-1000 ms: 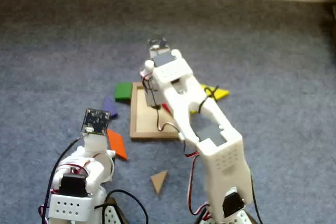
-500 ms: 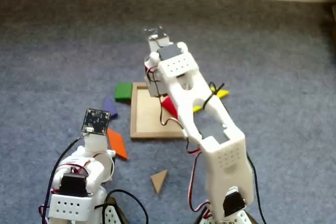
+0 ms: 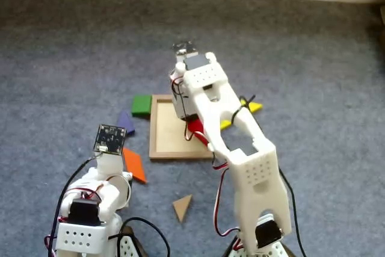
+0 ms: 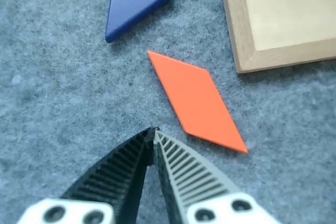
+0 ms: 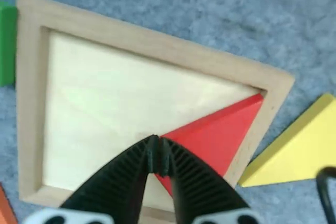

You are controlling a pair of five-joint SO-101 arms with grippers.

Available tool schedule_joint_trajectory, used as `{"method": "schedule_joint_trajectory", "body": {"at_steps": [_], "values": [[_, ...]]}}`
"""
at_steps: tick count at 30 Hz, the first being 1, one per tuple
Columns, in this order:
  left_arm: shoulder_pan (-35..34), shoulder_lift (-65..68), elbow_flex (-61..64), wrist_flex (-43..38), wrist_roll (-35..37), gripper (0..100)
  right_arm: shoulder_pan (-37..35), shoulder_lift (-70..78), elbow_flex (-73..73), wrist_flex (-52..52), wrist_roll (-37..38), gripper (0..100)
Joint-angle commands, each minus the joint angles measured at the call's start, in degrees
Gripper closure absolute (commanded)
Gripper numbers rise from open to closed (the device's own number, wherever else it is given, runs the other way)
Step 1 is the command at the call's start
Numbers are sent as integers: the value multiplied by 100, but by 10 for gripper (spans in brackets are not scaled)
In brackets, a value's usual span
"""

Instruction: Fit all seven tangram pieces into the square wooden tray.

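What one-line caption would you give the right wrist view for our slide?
Shut right gripper over the wooden tray, a red triangle in one corner and a yellow piece outside it.

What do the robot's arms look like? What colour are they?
The left arm and right arm are chunky white plastic with rows of little holes, black motors, and red and black cables. The left gripper has ribbed pointy fingers, one black, one grey.

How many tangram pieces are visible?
6: red triangle in the tray; green square, blue triangle, orange parallelogram left of it; yellow triangle right; tan triangle beside the right arm, which may hide a seventh.
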Motion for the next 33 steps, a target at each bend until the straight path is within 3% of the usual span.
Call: {"method": "schedule_joint_trajectory", "body": {"at_steps": [1, 14, 21, 27, 33], "values": [[92, -286, 110, 18, -35, 995, 57, 13, 13, 207, 70, 979], [92, -286, 110, 18, -35, 995, 119, -822, -374, 444, 554, 980], [92, -286, 110, 18, -35, 995, 822, -1323, -391, 444, 466, 979], [92, -286, 110, 18, -35, 995, 1455, -1358, -470, 303, -1020, 974], [92, -286, 110, 18, -35, 995, 1604, -1323, -576, -198, -3666, 974]]}}
